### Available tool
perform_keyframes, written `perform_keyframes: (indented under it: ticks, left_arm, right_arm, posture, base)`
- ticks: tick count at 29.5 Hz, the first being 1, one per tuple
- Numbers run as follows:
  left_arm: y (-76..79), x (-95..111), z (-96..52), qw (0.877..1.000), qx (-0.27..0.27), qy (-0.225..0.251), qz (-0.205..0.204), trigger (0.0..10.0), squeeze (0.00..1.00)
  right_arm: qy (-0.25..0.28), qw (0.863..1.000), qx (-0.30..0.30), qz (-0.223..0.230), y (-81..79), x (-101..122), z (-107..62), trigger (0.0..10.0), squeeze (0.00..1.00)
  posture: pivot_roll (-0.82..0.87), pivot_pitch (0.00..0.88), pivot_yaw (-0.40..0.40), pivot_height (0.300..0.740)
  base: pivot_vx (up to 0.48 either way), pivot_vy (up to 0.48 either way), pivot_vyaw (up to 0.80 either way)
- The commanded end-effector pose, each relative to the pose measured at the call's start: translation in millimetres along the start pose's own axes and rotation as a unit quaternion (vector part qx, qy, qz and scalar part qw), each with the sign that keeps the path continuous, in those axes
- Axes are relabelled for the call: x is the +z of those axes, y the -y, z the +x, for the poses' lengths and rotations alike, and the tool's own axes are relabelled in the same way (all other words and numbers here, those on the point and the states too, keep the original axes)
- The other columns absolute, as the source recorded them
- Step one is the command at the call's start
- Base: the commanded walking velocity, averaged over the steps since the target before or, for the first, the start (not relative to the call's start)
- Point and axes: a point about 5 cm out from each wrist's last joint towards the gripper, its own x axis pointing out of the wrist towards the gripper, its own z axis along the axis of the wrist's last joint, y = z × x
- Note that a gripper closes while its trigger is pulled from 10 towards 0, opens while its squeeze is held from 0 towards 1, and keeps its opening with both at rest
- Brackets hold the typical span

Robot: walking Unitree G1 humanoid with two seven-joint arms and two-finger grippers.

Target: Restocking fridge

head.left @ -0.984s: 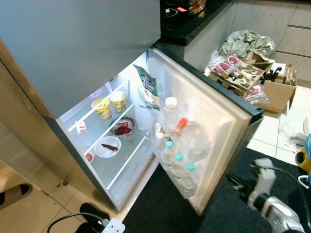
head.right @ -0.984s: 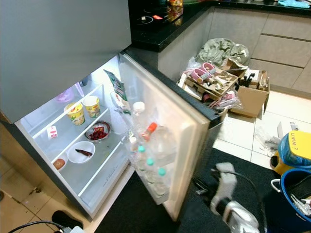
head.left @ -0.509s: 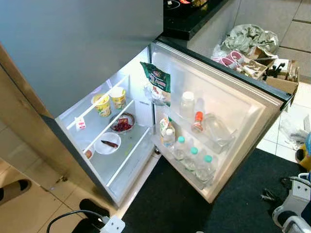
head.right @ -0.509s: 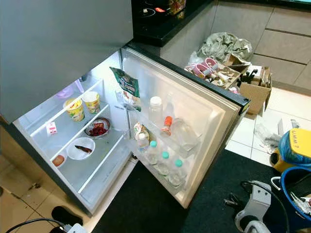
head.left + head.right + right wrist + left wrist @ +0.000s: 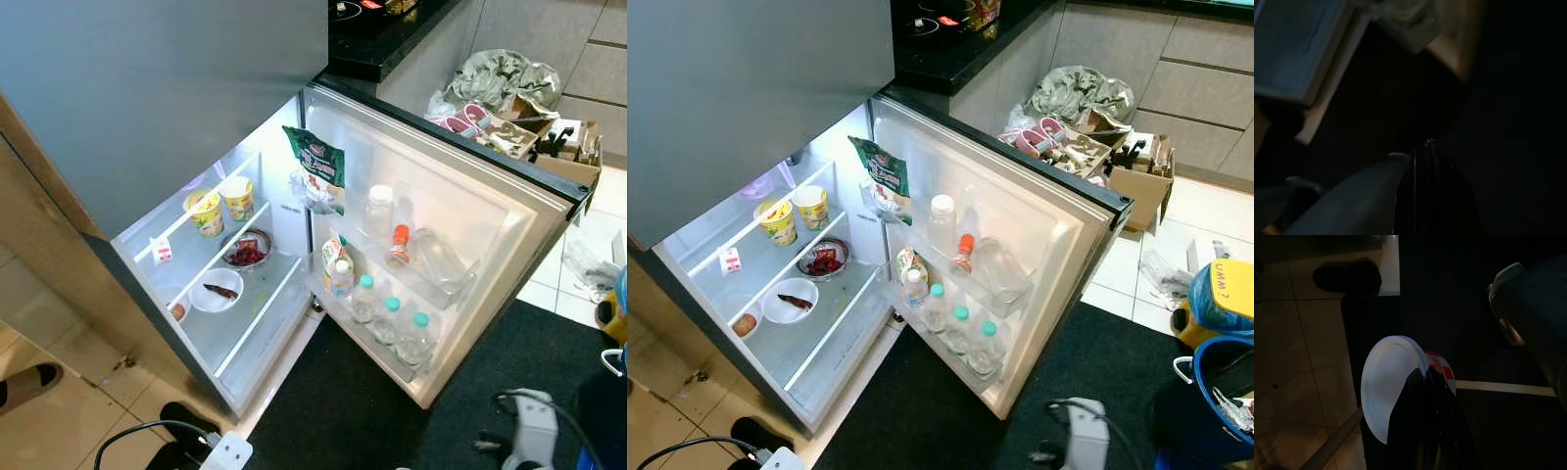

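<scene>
fingers of the left gripper (image 5: 1425, 431) are clamped on a white-lidded cup with a red label (image 5: 1393, 401), held low over the dark mat and tile floor; the right gripper (image 5: 1430, 196) hangs idle over the dark mat, and whether its fingers are parted or closed i cannot tell in the gloom. the right arm's silver wrist (image 5: 534, 431) sits low at the near right of the head views. ahead, the fridge (image 5: 167, 117) stands with its lower door (image 5: 470, 225) swung wide to the right. on the far shelf sit two yellow cups (image 5: 220, 204) and a small carton (image 5: 164, 253); the shelf below carries a bowl of red food (image 5: 247, 251), a white dish (image 5: 217, 292) and a small fruit at its left end. the door racks hold a green snack bag (image 5: 317, 166), a white-capped jar (image 5: 378, 208), a red-capped bottle (image 5: 398, 245) and three teal-capped bottles (image 5: 390, 318) in the near rack. the held cup looks light and thin-walled, probably a little soft in the side, with a flat lid that could pop or slip if squeezed hard; i would judge the grip best kept on the body below the lid rim, and the cup kept upright. the open stretch of the far shelf just left of the two yellow cups looks like a fitting spot.
</scene>
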Motion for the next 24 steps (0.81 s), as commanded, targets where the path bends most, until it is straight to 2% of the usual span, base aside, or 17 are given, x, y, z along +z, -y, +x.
perform_keyframes:
  ticks: [1, 2, 3, 6, 8, 9, 11, 12, 13, 14, 16, 17, 18, 19, 20, 21, 24]
  left_arm:
    - [2.3, -6.4, -0.9, 1.0, -0.005, -0.012, -0.009, 10.0, 0.0]
    - [2.3, -6.4, -0.9, 1.0, -0.005, -0.012, -0.009, 10.0, 0.0]
    - [-0.5, -5.8, -0.9, 1.0, -0.001, -0.012, -0.011, 10.0, 0.0]
    - [-3.6, -2.9, -0.5, 1.0, 0.003, -0.008, -0.019, 10.0, 0.0]
    - [-3.6, -2.9, -0.5, 1.0, 0.003, -0.008, -0.019, 10.0, 0.0]
    - [-3.3, -2.7, -0.5, 1.0, 0.002, -0.007, -0.016, 10.0, 0.0]
    - [-2.0, -4.4, -0.7, 1.0, 0.001, -0.01, -0.015, 10.0, 0.0]
    - [-2.0, -4.4, -0.7, 1.0, 0.001, -0.01, -0.015, 10.0, 0.0]
    - [-1.3, -5.0, -0.8, 1.0, 0.0, -0.01, -0.016, 10.0, 0.0]
    - [-0.4, -4.8, -0.8, 1.0, -0.003, -0.009, -0.011, 10.0, 0.0]
    - [-0.1, -5.2, -0.9, 1.0, -0.003, -0.009, -0.01, 10.0, 0.0]
    - [-0.1, -5.2, -0.9, 1.0, -0.003, -0.009, -0.01, 10.0, 0.0]
    - [-0.1, -7.4, -1.3, 1.0, -0.001, -0.011, -0.014, 10.0, 0.0]
    - [-0.1, -7.4, -1.3, 1.0, -0.001, -0.011, -0.014, 10.0, 0.0]
    - [-0.5, -9.0, -1.7, 1.0, -0.001, -0.012, -0.012, 10.0, 0.0]
    - [-0.5, -9.0, -1.7, 1.0, -0.001, -0.012, -0.012, 10.0, 0.0]
    - [-4.3, -15.3, -3.4, 1.0, 0.005, -0.017, -0.014, 10.0, 0.0]
  right_arm:
    - [0.004, 0.998, 0.042, -0.044, -11.4, 8.7, 4.6, 10.0, 0.0]
    - [0.004, 0.998, 0.042, -0.044, -11.4, 8.7, 4.6, 10.0, 0.0]
    - [0.022, 0.995, 0.075, -0.059, -20.8, 23.5, 8.9, 10.0, 0.0]
    - [0.082, 0.981, 0.164, -0.061, -46.8, 66.6, 16.1, 10.0, 0.0]
    - [0.082, 0.981, 0.164, -0.061, -46.8, 66.6, 16.1, 10.0, 0.0]
    - [0.089, 0.976, 0.188, -0.07, -54.2, 73.9, 17.0, 10.0, 0.0]
    - [0.11, 0.956, 0.259, -0.084, -77.8, 94.9, 18.4, 10.0, 0.0]
    - [0.11, 0.956, 0.259, -0.084, -77.8, 94.9, 18.4, 10.0, 0.0]
    - [0.122, 0.947, 0.285, -0.089, -88.6, 105.3, 18.6, 10.0, 0.0]
    - [0.134, 0.94, 0.296, -0.107, -101.1, 119.0, 19.3, 10.0, 0.0]
    - [0.153, 0.937, 0.279, -0.141, -112.5, 137.0, 20.5, 10.0, 0.0]
    - [0.153, 0.937, 0.279, -0.141, -112.5, 137.0, 20.5, 10.0, 0.0]
    - [0.17, 0.945, 0.227, -0.166, -112.2, 150.8, 21.5, 10.0, 0.0]
    - [0.17, 0.945, 0.227, -0.166, -112.2, 150.8, 21.5, 10.0, 0.0]
    - [0.184, 0.946, 0.201, -0.174, -110.5, 159.9, 20.7, 10.0, 0.0]
    - [0.184, 0.946, 0.201, -0.174, -110.5, 159.9, 20.7, 10.0, 0.0]
    - [0.237, 0.949, 0.124, -0.166, -97.2, 190.9, 13.4, 10.0, 0.0]
  posture:
    - [-0.04, 0.034, 0.02, 0.74]
    - [-0.04, 0.034, 0.02, 0.74]
    - [-0.05, 0.023, 0.016, 0.74]
    - [-0.04, 0.041, 0.017, 0.74]
    - [-0.04, 0.041, 0.017, 0.74]
    - [-0.04, 0.041, 0.017, 0.74]
    - [-0.05, 0.041, 0.025, 0.74]
    - [-0.05, 0.041, 0.025, 0.74]
    - [-0.04, 0.071, 0.029, 0.74]
    - [-0.04, 0.064, 0.029, 0.74]
    - [-0.03, 0.081, 0.029, 0.74]
    - [-0.03, 0.081, 0.029, 0.74]
    - [-0.03, 0.072, 0.025, 0.74]
    - [-0.03, 0.072, 0.025, 0.74]
    - [-0.01, 0.073, 0.022, 0.74]
    - [-0.01, 0.073, 0.022, 0.74]
    - [0.0, 0.059, 0.022, 0.74]
  base:
    - [0.0, 0.0, 0.0]
    - [0.0, 0.0, 0.0]
    - [0.0, 0.0, 0.0]
    - [0.0, 0.0, 0.0]
    - [0.0, 0.0, 0.0]
    - [0.0, 0.0, 0.0]
    - [0.0, 0.0, 0.0]
    - [0.0, 0.0, 0.0]
    - [0.0, 0.0, 0.0]
    - [0.0, 0.0, 0.0]
    - [0.0, 0.0, 0.0]
    - [0.0, 0.0, 0.0]
    - [0.0, 0.0, 0.0]
    - [0.0, 0.0, 0.0]
    - [0.0, 0.0, 0.0]
    - [0.0, 0.0, 0.0]
    - [0.0, 0.0, 0.0]
